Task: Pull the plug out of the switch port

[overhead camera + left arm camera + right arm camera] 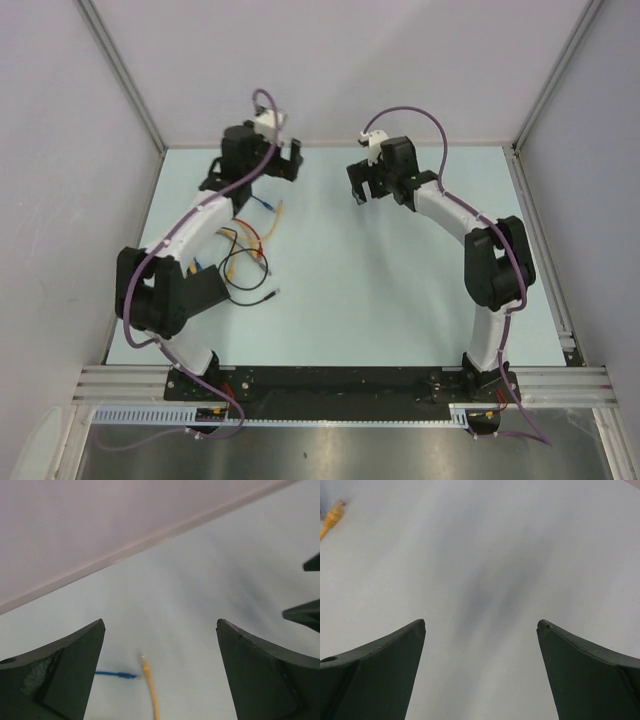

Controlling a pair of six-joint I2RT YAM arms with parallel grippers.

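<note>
Switch [208,292] well apart from both jaws

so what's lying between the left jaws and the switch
A loose tangle of yellow, blue, red and black cables lies on the table between the left jaws and the switch. The top external view shows it.

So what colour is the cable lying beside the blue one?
The cable is yellow; the left wrist view shows it best.

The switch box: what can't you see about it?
Top view: the switch is partly hidden by the left arm; what's plugged in is too small to tell.
Left wrist view: yellow cable cut off by bottom edge, blue cable behind a finger.
Right wrist: no switch.
</note>
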